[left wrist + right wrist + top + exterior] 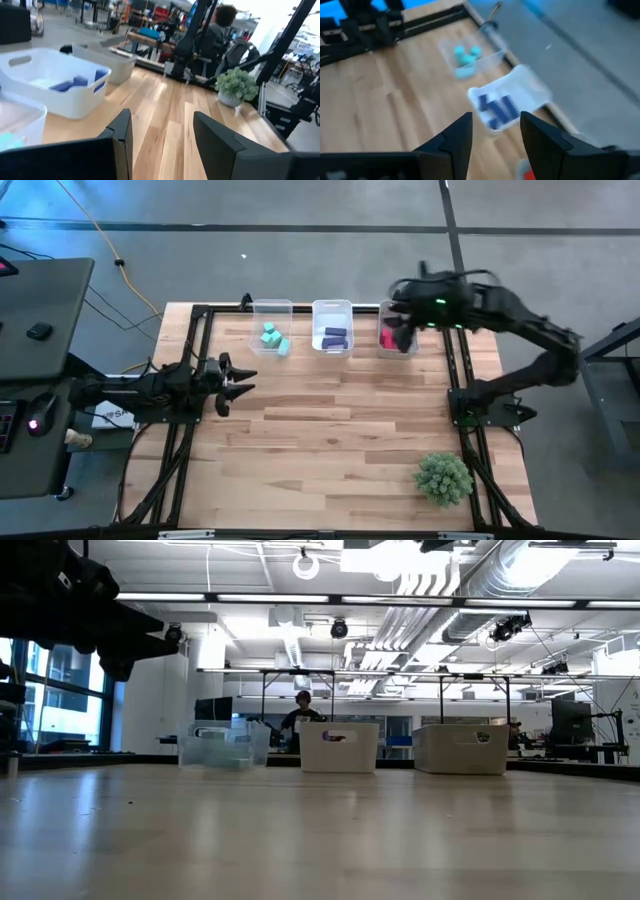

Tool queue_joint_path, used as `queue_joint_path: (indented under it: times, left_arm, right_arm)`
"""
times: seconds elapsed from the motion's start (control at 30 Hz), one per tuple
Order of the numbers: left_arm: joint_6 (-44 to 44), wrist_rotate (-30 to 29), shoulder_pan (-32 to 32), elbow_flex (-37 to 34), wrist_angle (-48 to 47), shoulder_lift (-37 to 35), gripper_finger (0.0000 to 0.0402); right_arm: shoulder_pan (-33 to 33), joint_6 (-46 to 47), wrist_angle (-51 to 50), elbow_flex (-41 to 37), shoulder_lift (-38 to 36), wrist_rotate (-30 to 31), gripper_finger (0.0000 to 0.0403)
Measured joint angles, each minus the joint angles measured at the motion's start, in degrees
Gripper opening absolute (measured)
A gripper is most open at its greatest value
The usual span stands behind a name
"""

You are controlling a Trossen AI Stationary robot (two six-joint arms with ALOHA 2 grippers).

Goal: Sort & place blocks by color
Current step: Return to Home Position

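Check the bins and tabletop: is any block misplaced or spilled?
Nothing stands out. Teal blocks sit in the left bin, blue blocks in the middle bin, red blocks in the right bin below the right gripper. No block lies loose. Left gripper waits at the left edge.

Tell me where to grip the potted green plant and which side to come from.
Probably grip the small pale pot under the plant, not the foliage: the spiky ball spreads wider than the pot and hides it from above. Come in low and level from the middle of the table, since the black frame rail runs close on the plant's other side.
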Motion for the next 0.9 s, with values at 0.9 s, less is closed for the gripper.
queue_joint_path:
  times: [0.9]
  left_arm:
    - [-0.02,0.03,0.0,-0.02,-0.19,0.27,0.0131]
  right_arm:
    - [6.97,9.91,48.93,-73.56,-55.42,0.65,0.0156]
